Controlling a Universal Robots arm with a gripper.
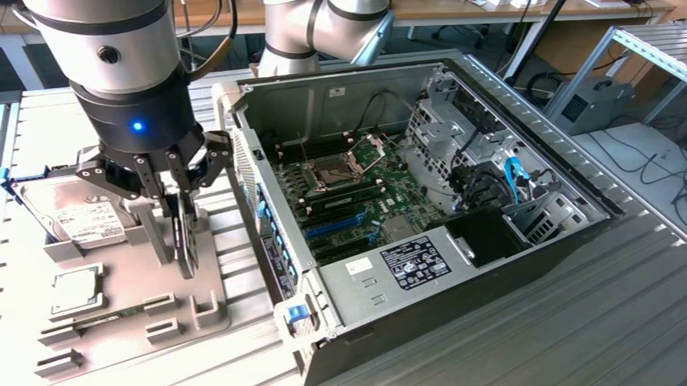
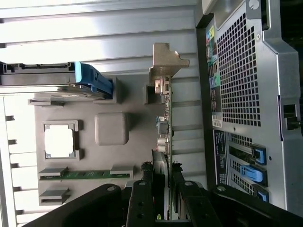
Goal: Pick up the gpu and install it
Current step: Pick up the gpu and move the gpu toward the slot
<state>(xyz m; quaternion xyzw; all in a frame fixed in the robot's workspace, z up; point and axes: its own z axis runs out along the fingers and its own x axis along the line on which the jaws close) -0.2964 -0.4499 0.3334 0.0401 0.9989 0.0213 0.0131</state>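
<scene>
The gpu hangs from my gripper above the grey fixture tray, on the exterior view's left. In the wrist view I see the gpu edge-on, with its silver bracket at the far end. My gripper reaches straight down over the card. Its two fingers press against either face of the card's near end, so the gripper is shut on it. The card's lower edge is clear of the tray.
An open computer case lies at the exterior view's right, its motherboard with blue slots exposed. The case's rear panel is close beside the gpu. The tray holds a hard drive, a processor and a green memory stick.
</scene>
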